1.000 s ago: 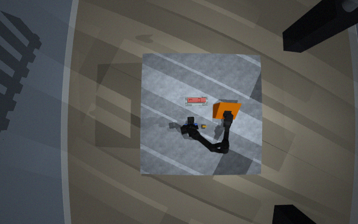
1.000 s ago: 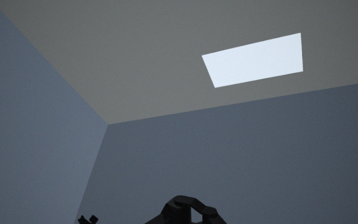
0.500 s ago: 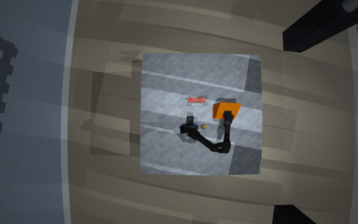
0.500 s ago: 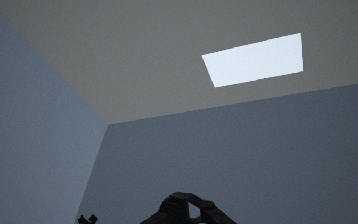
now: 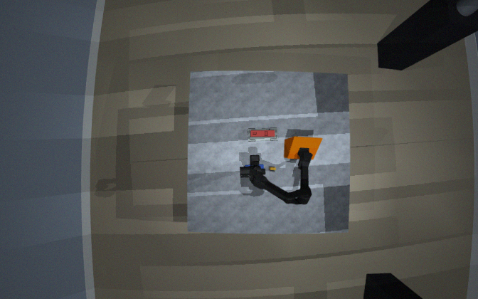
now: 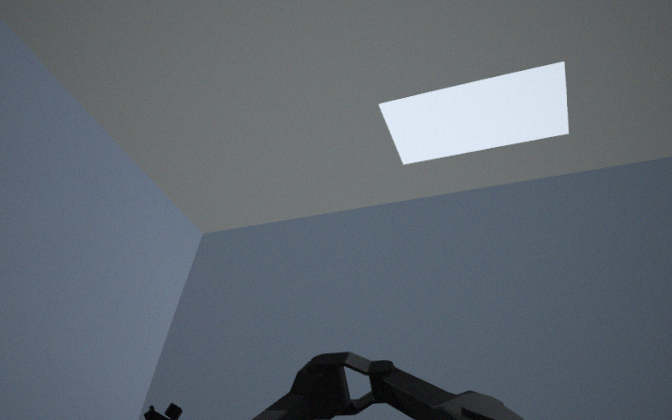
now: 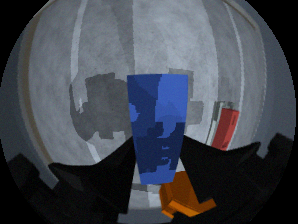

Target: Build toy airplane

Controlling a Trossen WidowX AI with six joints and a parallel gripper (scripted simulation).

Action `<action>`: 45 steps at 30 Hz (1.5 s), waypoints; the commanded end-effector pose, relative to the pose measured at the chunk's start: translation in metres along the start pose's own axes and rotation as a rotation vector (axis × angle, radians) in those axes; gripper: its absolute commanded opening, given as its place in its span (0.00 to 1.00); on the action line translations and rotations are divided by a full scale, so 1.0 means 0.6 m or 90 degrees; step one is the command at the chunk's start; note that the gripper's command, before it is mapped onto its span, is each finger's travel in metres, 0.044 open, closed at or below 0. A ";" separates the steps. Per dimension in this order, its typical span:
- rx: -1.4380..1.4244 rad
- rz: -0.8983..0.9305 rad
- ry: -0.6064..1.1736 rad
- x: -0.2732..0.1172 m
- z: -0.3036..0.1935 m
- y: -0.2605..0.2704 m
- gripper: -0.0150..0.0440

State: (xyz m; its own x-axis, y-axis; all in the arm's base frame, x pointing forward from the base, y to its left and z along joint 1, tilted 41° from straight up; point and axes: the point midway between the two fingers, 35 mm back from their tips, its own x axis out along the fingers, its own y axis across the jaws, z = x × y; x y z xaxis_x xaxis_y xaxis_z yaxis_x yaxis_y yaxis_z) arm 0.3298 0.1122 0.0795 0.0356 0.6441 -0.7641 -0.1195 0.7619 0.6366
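Note:
My gripper [image 5: 255, 165] [image 7: 154, 136] is shut on the blue wing [image 5: 261, 166] [image 7: 158, 112], which stretches away between the fingers in the wrist view. The wing seems raised off the table, but its height is hard to tell, and its tab is not visible. The red fuselage [image 5: 262, 133] [image 7: 228, 127] lies in the pale outlined cradle [image 5: 252, 139] behind the gripper in the top view, with two dark socket marks on top. The small yellow tail fin [image 5: 272, 169] lies on the table just right of the wing; it is hidden in the wrist view.
An orange block [image 5: 293, 147] [image 7: 184, 192] stands right of the parts, under the arm's base. The arm [image 5: 277, 190] bends around the front of the tail fin. The grey table [image 5: 220, 217] carries striped shadows. The exterior view shows mostly walls, ceiling and part of the arm.

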 end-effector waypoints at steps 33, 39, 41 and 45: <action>-0.139 -0.005 0.014 -0.078 -0.015 -0.068 0.25; -0.200 -0.008 0.014 -0.074 -0.018 -0.100 0.25; -0.221 -0.009 0.015 -0.073 -0.019 -0.111 0.25; -0.262 -0.011 0.015 -0.070 -0.022 -0.132 0.25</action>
State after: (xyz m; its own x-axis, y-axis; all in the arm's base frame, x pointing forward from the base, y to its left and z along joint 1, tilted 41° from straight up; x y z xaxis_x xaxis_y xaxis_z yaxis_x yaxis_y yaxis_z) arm 0.3258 0.0301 0.0694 0.0247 0.6297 -0.7764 -0.4709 0.6924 0.5466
